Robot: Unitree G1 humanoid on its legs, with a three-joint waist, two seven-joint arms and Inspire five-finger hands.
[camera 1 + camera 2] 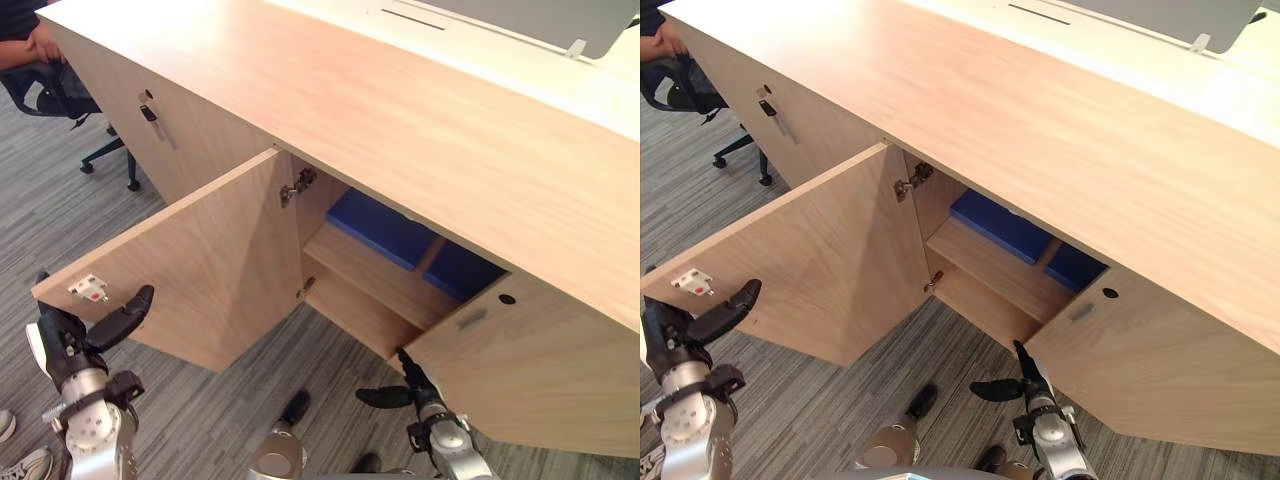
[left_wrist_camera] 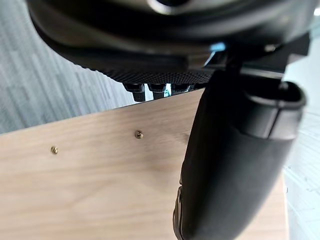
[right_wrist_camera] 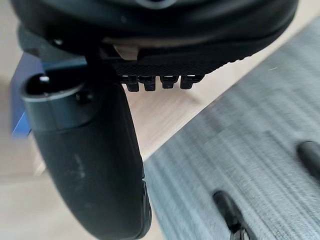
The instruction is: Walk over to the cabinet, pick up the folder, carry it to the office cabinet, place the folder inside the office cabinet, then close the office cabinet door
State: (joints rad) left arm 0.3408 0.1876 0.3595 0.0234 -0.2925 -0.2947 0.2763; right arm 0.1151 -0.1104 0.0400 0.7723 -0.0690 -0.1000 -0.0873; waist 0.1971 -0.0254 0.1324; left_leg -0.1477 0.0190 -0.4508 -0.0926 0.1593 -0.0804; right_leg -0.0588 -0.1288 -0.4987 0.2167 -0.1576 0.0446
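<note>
Nearest of all, the left hand [image 1: 62, 340] sits low with its fingers straight and relaxed, thumb reaching toward the free edge of the left door [image 1: 210, 270] — placed, I judge, to push that door shut. To the right, the right hand [image 1: 412, 385] hangs just below the near corner of the right door [image 1: 540, 370], likewise unclenched and holding nothing. The left door of the office cabinet [image 1: 400, 110] stands open, the right is shut. Between them, on the one shelf [image 1: 375, 285], lies the blue folder [image 1: 375, 225] — already inside, so closing is what remains. Blue shows in two patches either side of a wooden upright; whether that is one folder or two, I cannot tell. Two hinges [image 1: 298, 186] carry the left door. Far left, a person [image 1: 30, 40] sits in an office chair [image 1: 60, 95].
</note>
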